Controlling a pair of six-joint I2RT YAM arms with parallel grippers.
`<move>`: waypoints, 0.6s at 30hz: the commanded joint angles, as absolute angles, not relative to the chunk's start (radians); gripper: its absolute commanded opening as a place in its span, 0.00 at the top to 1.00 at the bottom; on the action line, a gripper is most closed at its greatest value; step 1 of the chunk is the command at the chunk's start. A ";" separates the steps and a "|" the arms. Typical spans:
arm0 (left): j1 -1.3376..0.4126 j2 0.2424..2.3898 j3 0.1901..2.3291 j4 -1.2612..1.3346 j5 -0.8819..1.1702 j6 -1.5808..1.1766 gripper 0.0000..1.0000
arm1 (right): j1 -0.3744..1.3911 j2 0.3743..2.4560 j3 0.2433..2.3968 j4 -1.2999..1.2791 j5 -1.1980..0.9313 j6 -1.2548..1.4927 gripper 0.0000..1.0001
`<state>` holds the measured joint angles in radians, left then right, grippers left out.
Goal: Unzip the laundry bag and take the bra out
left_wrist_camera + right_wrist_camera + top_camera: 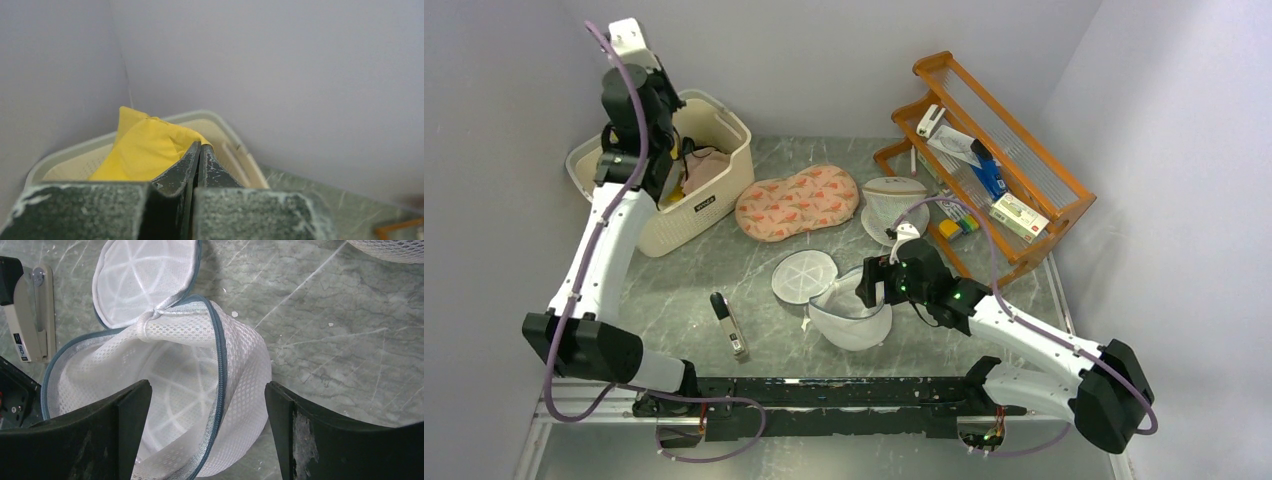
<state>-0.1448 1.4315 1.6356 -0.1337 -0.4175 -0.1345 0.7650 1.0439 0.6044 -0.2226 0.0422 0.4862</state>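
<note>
The white mesh laundry bag lies unzipped in the middle of the table, its round lid flipped open to the left. In the right wrist view the bag shows a blue-grey zip rim and looks empty inside. My right gripper is open just above the bag's right rim, straddling the zip edge. My left gripper is raised over the cream basket and shut on a yellow fabric piece, the bra, which hangs over the basket.
The cream basket at the back left holds pinkish clothes. A pink patterned pad lies behind the bag. A cone-shaped mesh bag and a wooden rack stand at the right. A stapler-like device lies left of the bag.
</note>
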 commanded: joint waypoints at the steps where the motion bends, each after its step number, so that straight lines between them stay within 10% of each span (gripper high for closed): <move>1: -0.135 1.432 1.470 -0.011 -0.467 -0.059 0.93 | 0.767 1.030 0.628 -0.222 0.064 0.485 0.15; 18: -0.087 1.459 1.297 0.094 -0.417 -0.031 0.93 | 0.767 1.094 0.620 -0.187 0.051 0.497 0.15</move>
